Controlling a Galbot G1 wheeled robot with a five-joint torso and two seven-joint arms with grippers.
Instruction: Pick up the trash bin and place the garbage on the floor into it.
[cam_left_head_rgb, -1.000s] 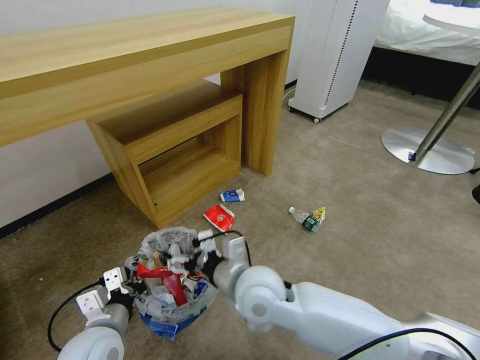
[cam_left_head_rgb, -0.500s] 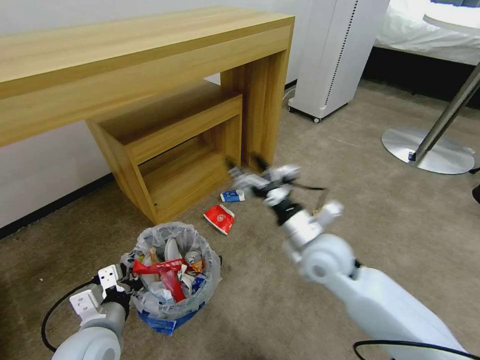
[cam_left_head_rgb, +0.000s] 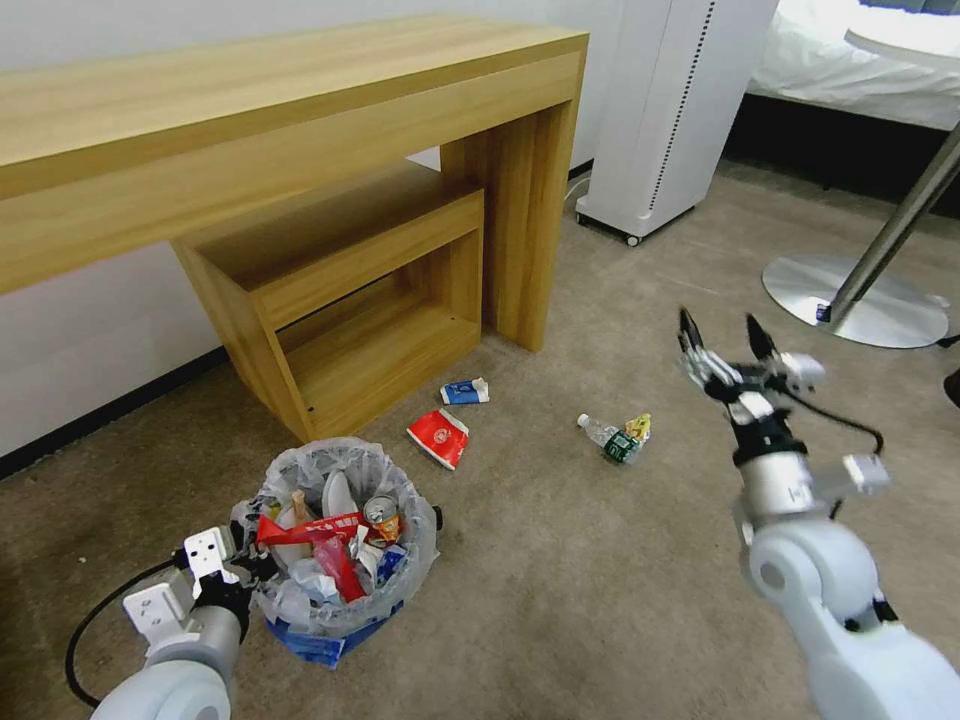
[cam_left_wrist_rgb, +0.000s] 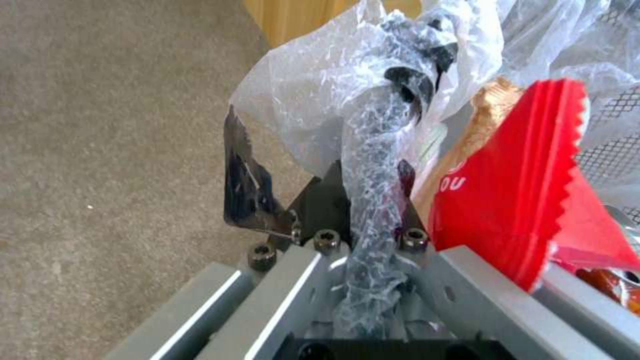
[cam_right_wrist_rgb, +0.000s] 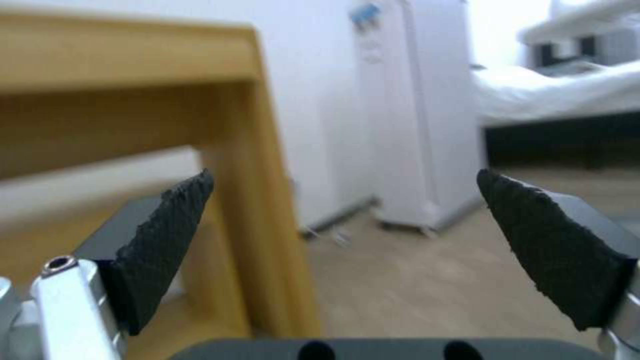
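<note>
While gripped at its rim by the left gripper (cam_left_head_rgb: 250, 570), trash bin (cam_left_head_rgb: 340, 545) sits low at about 7 o'clock in the head view, on the beige floor (cam_left_head_rgb: 560, 590), already heaped with litter: red wrapper (cam_left_head_rgb: 310, 528), small can (cam_left_head_rgb: 380, 510). Left wrist view confirms fingers (cam_left_wrist_rgb: 248, 190) clenched on the rim with crinkled bag liner (cam_left_wrist_rgb: 373, 165) bunched between them.

Right gripper (cam_left_head_rgb: 722, 335) raised off the floor at roughly 3 o'clock, fingers (cam_right_wrist_rgb: 167, 220) spread wide, nothing between them; pointing away toward the wooden desk (cam_left_head_rgb: 300, 120) and white appliance (cam_left_head_rgb: 670, 100).

Remaining garbage on floor: clear bottle (cam_left_head_rgb: 610, 436), red cup (cam_left_head_rgb: 438, 436), blue-white carton (cam_left_head_rgb: 465, 391).

Key relation: bottle lies at about 8 o'clock from the right fingertips, near, and lower, on the carpet. Long axis runs roughly 10-to-4 o'clock, cap toward 10. Right arm clearly nearer than left, which is occupied with the bin. Cup and carton farther off, toward 9 o'clock of the bottle, between it and the bin.

Judgement: bottle the likely next target; would call for tipping the gripper down and closing across the short axis. Risk: round body rolling.
</note>
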